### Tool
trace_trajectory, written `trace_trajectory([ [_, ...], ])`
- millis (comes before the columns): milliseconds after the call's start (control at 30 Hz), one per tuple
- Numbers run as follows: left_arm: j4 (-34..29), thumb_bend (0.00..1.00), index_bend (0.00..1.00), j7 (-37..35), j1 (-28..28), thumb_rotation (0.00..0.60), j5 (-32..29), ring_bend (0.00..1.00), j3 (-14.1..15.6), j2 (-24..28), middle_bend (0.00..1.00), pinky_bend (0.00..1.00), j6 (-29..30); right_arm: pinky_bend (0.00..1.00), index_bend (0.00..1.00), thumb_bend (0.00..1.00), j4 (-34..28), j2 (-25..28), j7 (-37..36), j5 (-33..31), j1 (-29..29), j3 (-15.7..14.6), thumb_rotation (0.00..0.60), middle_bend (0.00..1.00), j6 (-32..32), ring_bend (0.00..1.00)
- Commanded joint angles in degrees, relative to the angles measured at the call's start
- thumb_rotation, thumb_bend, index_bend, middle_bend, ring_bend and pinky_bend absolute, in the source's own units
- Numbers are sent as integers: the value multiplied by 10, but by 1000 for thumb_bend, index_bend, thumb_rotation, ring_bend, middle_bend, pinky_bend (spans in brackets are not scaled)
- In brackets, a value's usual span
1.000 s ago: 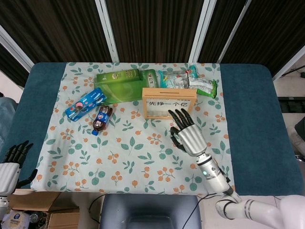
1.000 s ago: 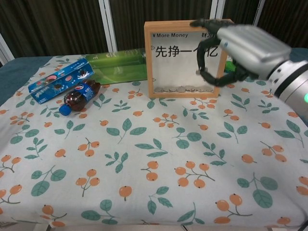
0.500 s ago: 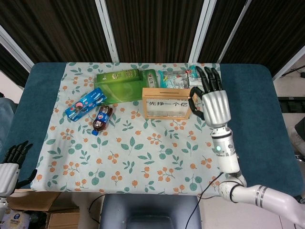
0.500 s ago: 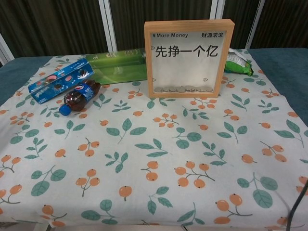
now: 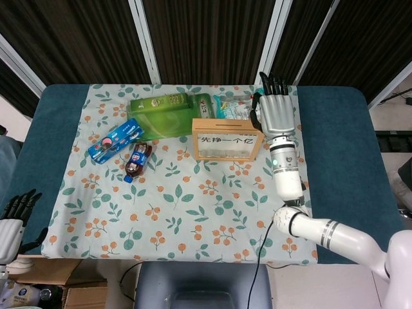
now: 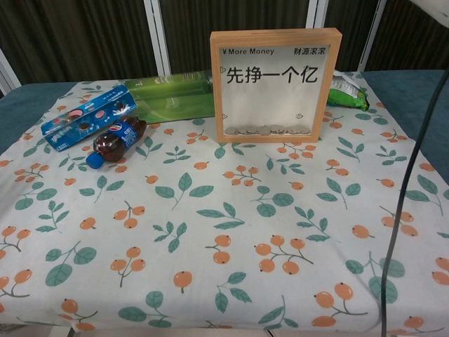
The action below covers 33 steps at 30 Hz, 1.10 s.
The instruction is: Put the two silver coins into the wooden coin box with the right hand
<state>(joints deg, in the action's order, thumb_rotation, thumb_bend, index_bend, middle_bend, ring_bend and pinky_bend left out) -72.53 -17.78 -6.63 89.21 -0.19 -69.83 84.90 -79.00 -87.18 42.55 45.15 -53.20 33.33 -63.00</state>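
Observation:
The wooden coin box stands upright on the flowered cloth, its glass front printed with Chinese characters. In the chest view the box shows several coins lying along its bottom. No loose silver coin shows on the cloth. My right hand is raised by the box's right end, back toward the camera, fingers straight and holding nothing. The chest view shows only its black cable. My left hand hangs off the table's near left corner, fingers apart and empty.
Behind the coin box lie a green carton and snack bags. A blue biscuit pack and a small cola bottle lie to the box's left. A green snack bag sits behind the box's right side.
My right hand rose from in front of the box, swung right and back, and now stands by the box's far right end, out of the chest view. The left hand barely moved.

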Motion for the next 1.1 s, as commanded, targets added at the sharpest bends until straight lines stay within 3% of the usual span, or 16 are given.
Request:
trace_trajectory([
  [33, -1, 351, 0, -1, -1, 600, -1, 0, 0, 0, 0, 1, -1, 0, 744, 634, 9, -2, 26, -49, -25, -5, 600, 185, 27, 0],
  [433, 6, 351, 0, -3, -4, 600, -4, 0, 0, -4, 0, 1, -12, 0, 746, 637, -18, 9, 60, -152, -69, -29, 600, 185, 43, 0],
  [1100, 17, 351, 0, -13, -3, 600, -6, 0, 0, -8, 0, 1, -13, 0, 745, 642, -6, 8, 46, -179, -107, -70, 600, 185, 31, 0],
])
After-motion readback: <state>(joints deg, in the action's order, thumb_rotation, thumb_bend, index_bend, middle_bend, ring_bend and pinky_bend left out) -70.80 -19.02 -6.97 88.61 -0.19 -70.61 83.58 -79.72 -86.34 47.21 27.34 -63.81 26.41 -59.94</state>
